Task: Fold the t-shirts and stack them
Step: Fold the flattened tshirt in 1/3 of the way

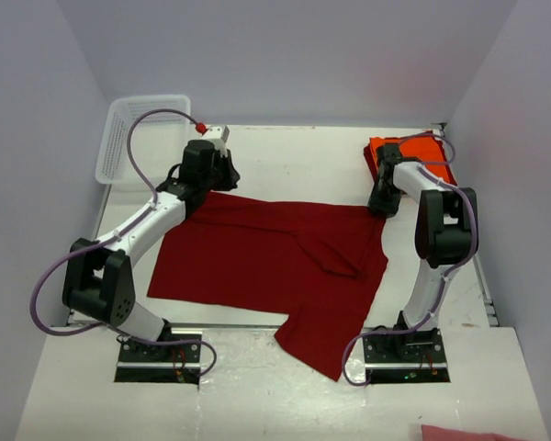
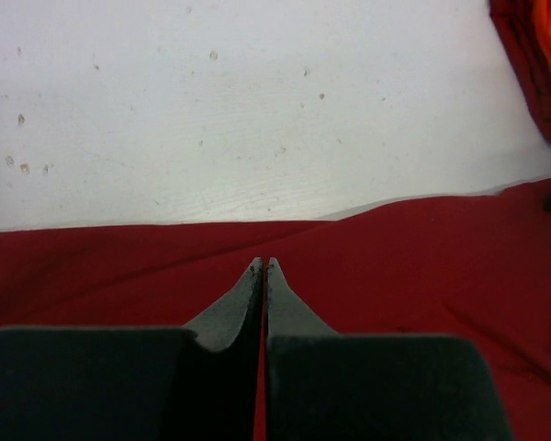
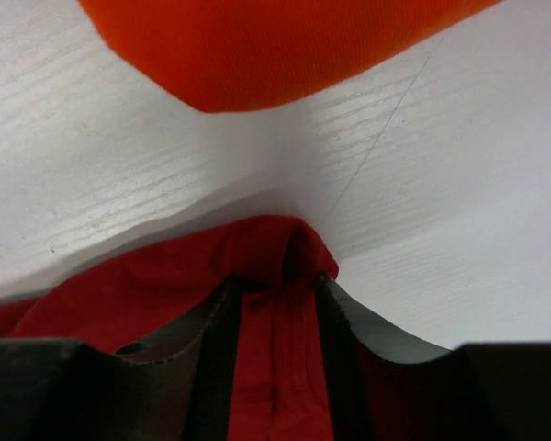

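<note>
Left hand [image 2: 262, 264] shut at crimson t-shirt [image 1: 257, 257] upper edge; right hand [image 3: 275, 280] narrowly parted astride its corner; left should open and come down to the cloth, right should close.

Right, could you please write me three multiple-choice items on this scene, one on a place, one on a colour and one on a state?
1. Where on the table does the orange t-shirt lie?
A. near left corner
B. far right corner
C. centre

2. What colour is the spread-out t-shirt?
A. dark red
B. blue
C. green

3. How does the left gripper stand?
A. wide open
B. half open
C. shut

Answers:
1 B: the top view shows it at the table's far right.
2 A: dark red cloth covers the middle of the table.
3 C: the left wrist view shows its fingers pressed together.
</note>
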